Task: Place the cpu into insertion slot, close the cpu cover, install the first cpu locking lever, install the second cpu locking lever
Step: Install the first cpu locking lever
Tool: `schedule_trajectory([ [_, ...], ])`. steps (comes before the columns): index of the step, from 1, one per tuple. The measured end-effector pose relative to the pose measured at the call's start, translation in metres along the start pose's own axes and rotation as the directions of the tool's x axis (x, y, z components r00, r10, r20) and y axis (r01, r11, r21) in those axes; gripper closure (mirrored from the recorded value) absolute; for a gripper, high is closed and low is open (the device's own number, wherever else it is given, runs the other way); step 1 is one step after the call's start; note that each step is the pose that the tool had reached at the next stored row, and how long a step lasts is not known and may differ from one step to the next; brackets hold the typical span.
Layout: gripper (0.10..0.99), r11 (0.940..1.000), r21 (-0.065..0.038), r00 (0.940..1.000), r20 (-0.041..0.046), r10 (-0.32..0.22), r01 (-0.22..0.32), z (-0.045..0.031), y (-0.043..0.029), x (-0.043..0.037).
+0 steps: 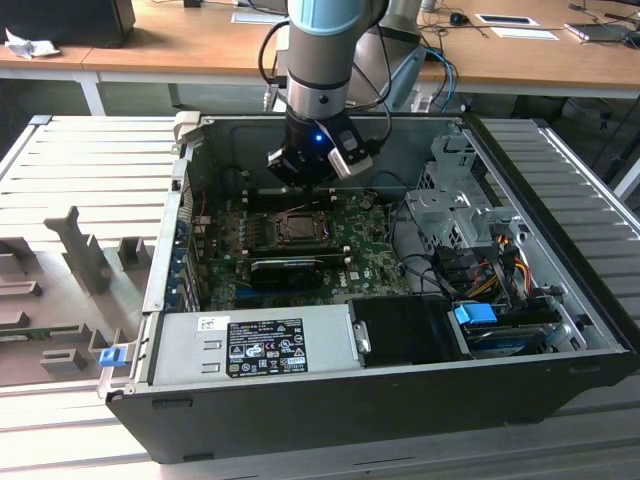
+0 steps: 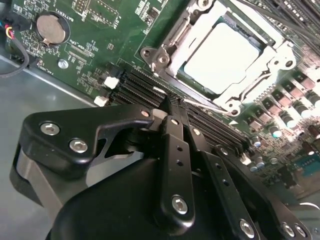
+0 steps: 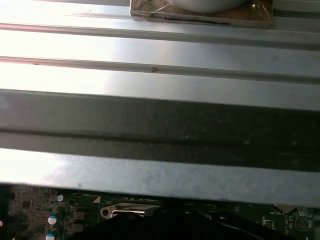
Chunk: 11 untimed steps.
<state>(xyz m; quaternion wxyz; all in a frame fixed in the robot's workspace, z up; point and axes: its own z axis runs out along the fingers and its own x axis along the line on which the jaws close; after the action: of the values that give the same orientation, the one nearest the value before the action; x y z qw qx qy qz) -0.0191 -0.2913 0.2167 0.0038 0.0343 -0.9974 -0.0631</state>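
The cpu (image 2: 222,52) lies flat in the insertion slot (image 1: 297,228) on the green motherboard, its silver top bright. The cpu cover (image 2: 172,42), a metal frame plate, lies down around it with the chip showing through its window. A thin metal lever rod (image 2: 202,105) runs along the socket edge closest to my fingertips. My gripper (image 2: 172,106) hangs just above the board beside the socket, over the black memory slots (image 2: 142,87), its black fingers (image 2: 171,150) closed together with nothing visible between them. In the exterior view the gripper (image 1: 303,178) sits at the far side of the socket.
The open computer case (image 1: 330,410) walls in the board. A grey power supply (image 1: 255,345) fills the front, a drive cage (image 1: 455,215) and cables (image 1: 490,265) the exterior view's right. A long black card (image 1: 290,268) lies in front of the socket. A coin battery (image 2: 51,27) sits nearby.
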Motion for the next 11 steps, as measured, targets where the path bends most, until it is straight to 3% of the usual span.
schedule_trajectory([
  [5,0.98,1.0,0.0,1.0,0.0,0.0,0.0,0.0094,-0.0011,-0.0042],
  [11,0.98,1.0,0.0,1.0,-0.0005,-0.002,0.002,0.0116,-0.0014,-0.0043],
])
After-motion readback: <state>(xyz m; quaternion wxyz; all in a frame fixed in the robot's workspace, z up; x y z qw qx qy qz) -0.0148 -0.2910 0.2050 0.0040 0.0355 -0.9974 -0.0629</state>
